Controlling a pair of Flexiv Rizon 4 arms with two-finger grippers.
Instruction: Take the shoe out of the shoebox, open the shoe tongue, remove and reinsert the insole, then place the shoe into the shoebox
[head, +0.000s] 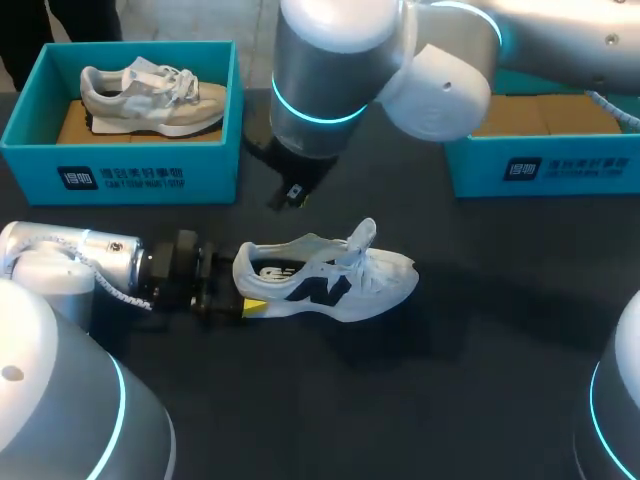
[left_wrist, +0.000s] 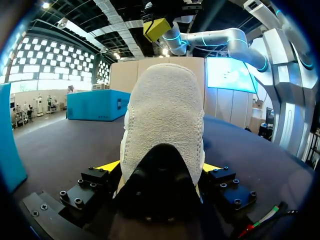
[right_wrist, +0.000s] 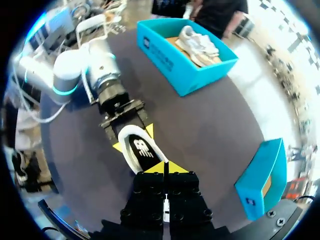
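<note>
Your shoe (head: 330, 280) stands on its sole in the middle of the table (head: 470, 400), out of its box, with the heel towards your left arm and the toe towards your right. Your left gripper (head: 245, 303) lies low on the table and clamps the heel from both sides. I take that as an anchor, so the shoe cannot slide or tip while the other arm works in its mouth. Your right gripper (head: 290, 193) hangs just above the shoe's opening, yellow tips pressed together and nothing that I can make out between them. Closed tips make a narrow point, suited to slipping under the insole (right_wrist: 141, 149), which lies flat inside. The right shoebox (head: 540, 170) shows only a brown bottom and is probably where the shoe goes back. The left shoebox (head: 120, 175) holds a second shoe (head: 150, 95).
</note>
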